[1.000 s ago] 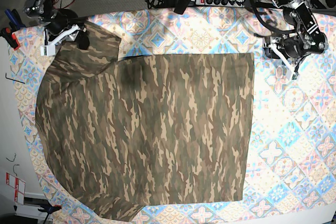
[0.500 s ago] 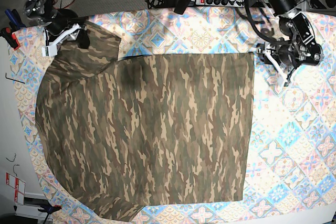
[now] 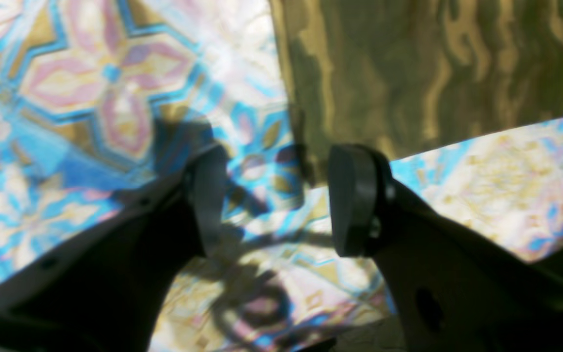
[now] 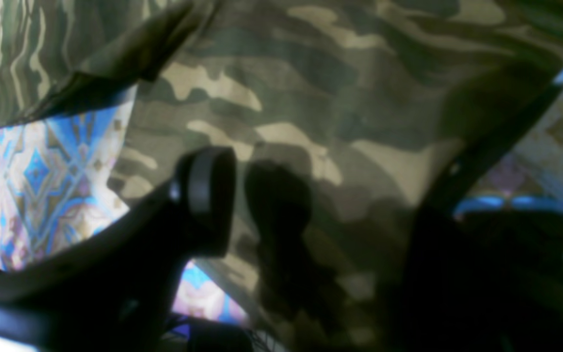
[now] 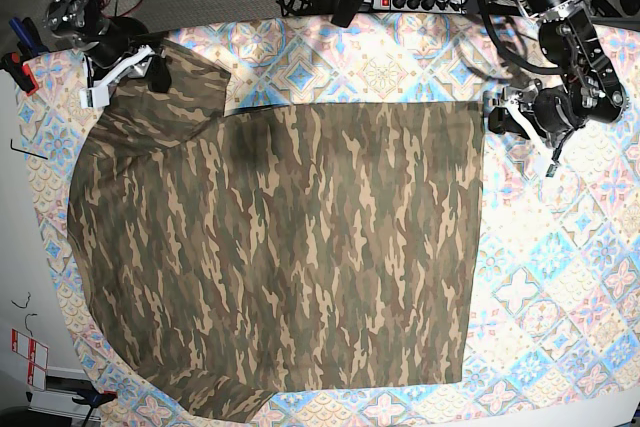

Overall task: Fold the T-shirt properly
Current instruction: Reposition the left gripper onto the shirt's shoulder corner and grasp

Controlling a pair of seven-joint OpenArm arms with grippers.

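Patterned tablecloth — T-shirt corner just beyond spread left gripper; right gripper open above sleeve.

Left arm: reaches in from the far edge on the base view's right, its wrist bent inward so that the left claw sits low, pointing down. In the left wrist view the left claw stands with its two dark pads apart and nothing between them. Right arm: folded at the opposite far corner, its right claw angled downward. In the right wrist view only one pad shows clearly; the other is lost in shadow.
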